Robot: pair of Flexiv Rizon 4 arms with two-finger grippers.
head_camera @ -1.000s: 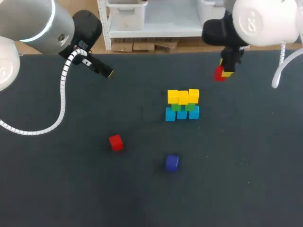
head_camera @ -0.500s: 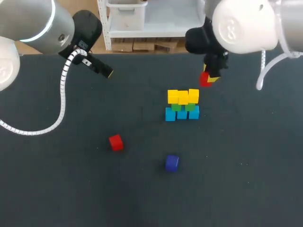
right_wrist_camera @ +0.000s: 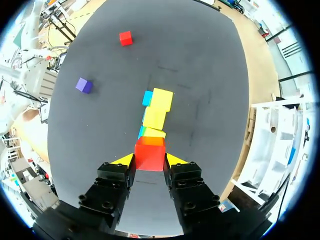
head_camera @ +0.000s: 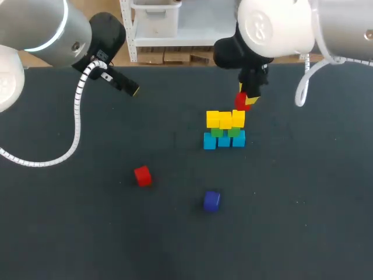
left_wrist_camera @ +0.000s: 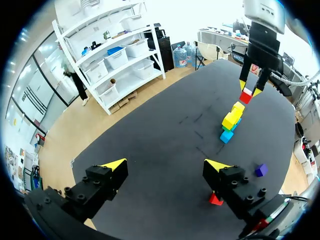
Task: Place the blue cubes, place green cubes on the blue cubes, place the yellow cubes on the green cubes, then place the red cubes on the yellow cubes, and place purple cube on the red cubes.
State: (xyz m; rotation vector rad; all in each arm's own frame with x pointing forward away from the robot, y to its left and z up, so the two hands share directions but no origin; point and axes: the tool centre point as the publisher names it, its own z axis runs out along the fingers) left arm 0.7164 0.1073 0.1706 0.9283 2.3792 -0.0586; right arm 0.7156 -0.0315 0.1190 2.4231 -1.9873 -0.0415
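Left arm (head_camera: 41,29) comes in from the far left corner, and the left claw (left_wrist_camera: 165,165) hangs over the back-left part of the dark tabletop (head_camera: 303,221). Its fingers are spread wide with nothing between them, well apart from every cube.

Next, the loose red cube (head_camera: 142,175) sits alone on the tabletop, left of centre and toward the near side. In the left wrist view it lies just under that claw's one finger, not touching it.

The purple cube (head_camera: 211,200) is right of it and a bit nearer, also alone, flat on the tabletop.

Stack, centre of the tabletop:
- bottom row: three blue cubes (head_camera: 210,142) side by side
- middle row: two green cubes (head_camera: 235,132) on the blue ones
- top row: three yellow cubes (head_camera: 225,121) on the green; this row looks slightly uneven, with the right-hand one sitting a touch higher in the head view

The right claw (right_wrist_camera: 150,160) is pinching the held red cube (head_camera: 240,100), one yellow tip on each side face. The cube is up in the air, just over the right end of the yellow row. The left wrist view shows it close above that yellow cube; can't tell if there's contact.

Right arm (head_camera: 274,26) comes in from the far right corner and reaches in over the back of the stack.
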